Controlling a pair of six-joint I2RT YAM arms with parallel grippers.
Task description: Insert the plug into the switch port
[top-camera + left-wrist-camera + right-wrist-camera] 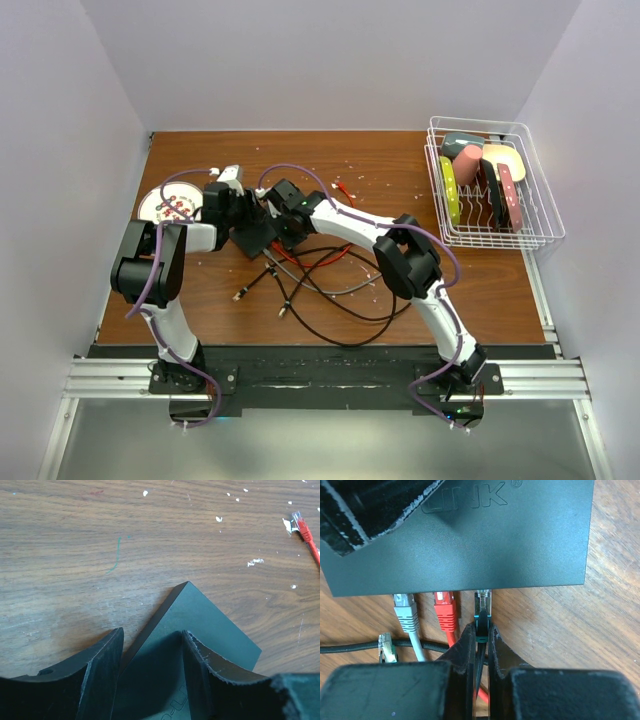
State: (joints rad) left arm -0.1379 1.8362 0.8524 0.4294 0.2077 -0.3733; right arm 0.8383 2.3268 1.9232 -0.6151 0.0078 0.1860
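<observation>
Plug [482, 615] tip meets the switch port [483, 592] at the black box [520, 540] edge, depth unclear; right fingers [465, 650] clamp it, left fingers [102, 675] spread, covering the box's far end.

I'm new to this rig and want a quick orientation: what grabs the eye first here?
A black switch lies left of centre on the table, the right gripper pinching a plug at its edge, beside a red plug and a grey plug. A tangle of cables sprawls on the near side, and a white wire rack of colourful items stands at the far right.
</observation>
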